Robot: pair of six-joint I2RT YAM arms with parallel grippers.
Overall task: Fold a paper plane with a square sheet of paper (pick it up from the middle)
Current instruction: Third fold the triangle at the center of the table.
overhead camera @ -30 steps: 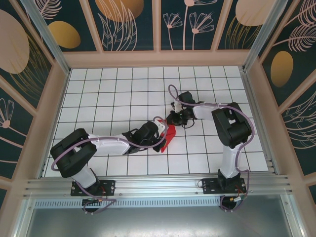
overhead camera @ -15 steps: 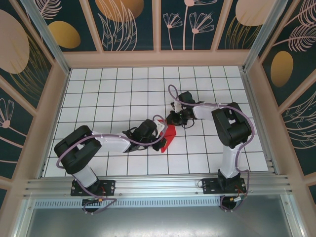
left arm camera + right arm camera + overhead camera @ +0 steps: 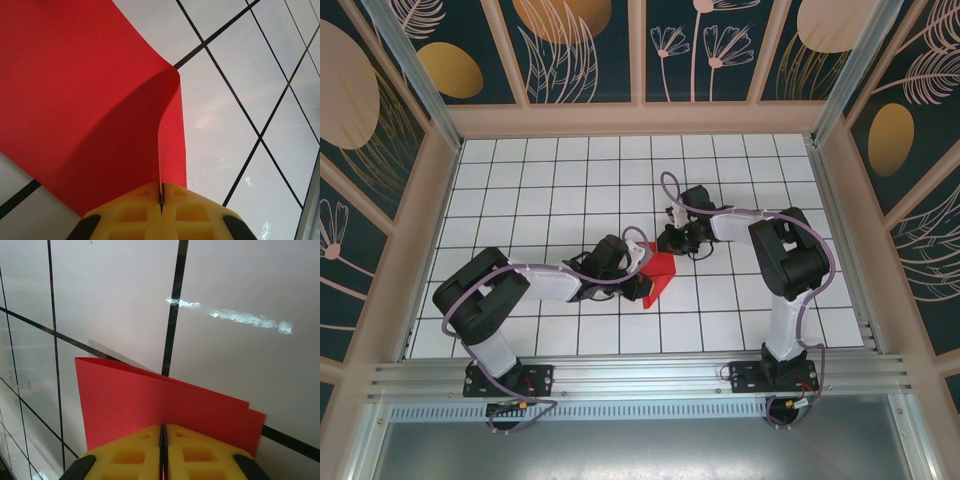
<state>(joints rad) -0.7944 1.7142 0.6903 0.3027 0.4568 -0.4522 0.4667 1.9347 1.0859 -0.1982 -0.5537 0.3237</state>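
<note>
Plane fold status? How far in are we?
Early. Done: the red sheet is doubled over, two layers showing at the right gripper. In hand: the right gripper only presses on it from above, the left gripper pinching a curled edge. Left: no pointed dart yet, so nose and wing folds remain.

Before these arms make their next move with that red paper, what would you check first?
1. Grip of the left gripper on the red paper: ok, shut on an edge.
2. Press of the right gripper on the folded layers: ok, resting on top.
3. Layer edges matched at the right gripper: not ok, one peeks past the other.
4. Paper flat on the table: not ok, it bows up at the left gripper.
5. Paper untorn: ok where visible.
6. Crease pressed sharp: cannot tell.
</note>
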